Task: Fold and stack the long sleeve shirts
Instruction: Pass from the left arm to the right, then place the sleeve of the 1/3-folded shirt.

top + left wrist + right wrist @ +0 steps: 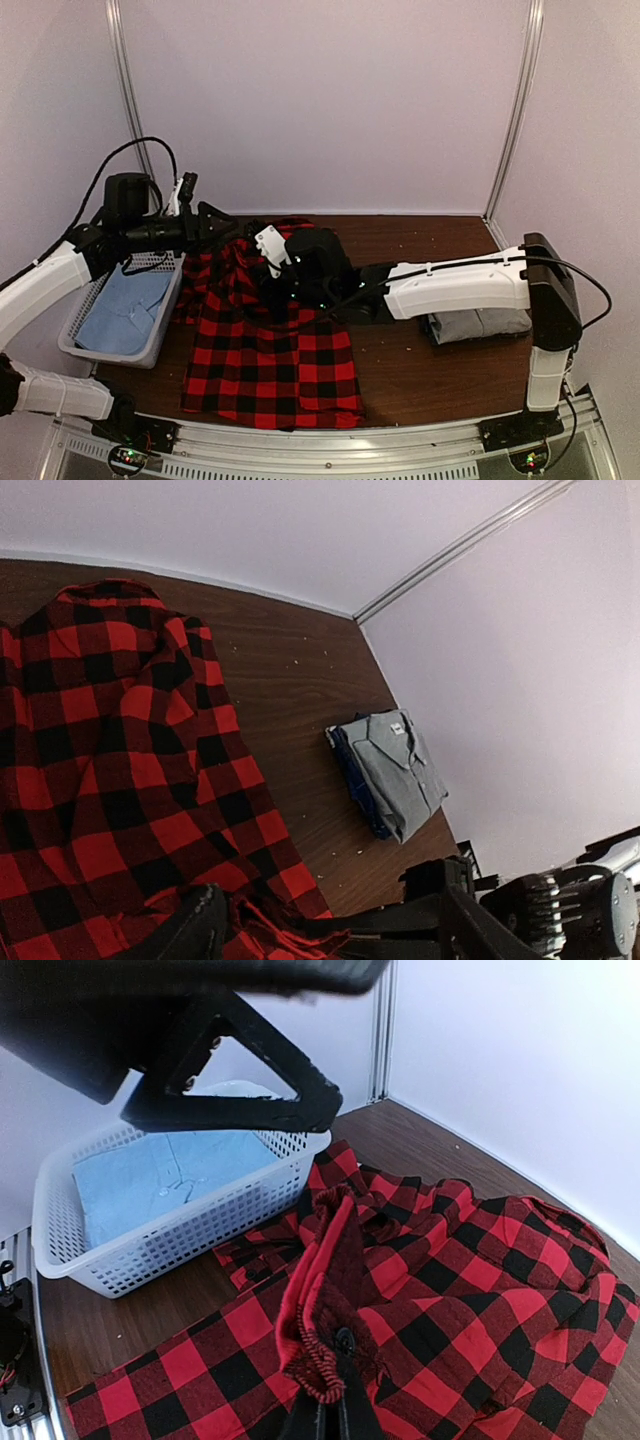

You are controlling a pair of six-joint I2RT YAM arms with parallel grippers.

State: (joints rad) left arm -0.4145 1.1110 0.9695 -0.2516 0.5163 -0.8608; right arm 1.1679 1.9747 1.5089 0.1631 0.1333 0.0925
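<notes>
The red-and-black flannel shirt [270, 370] lies spread on the table [420, 375], not yet folded. My right end effector [335, 1390] pinches a ridge of its cloth, probably to draw a fold across. My left end effector [335, 935] hangs spread over its edge. The grey shirt [395, 770] sits folded to the right, likely the stack's base.

- dark wooden table [420, 365]: three loads carried
- red-and-black flannel shirt [270, 375] is spread mid-table, reaching the near edge
- white mesh basket [80, 318] is set at the left
- folded grey shirt [395, 765] is stacked on dark-blue cloth [352, 770] at the right
</notes>
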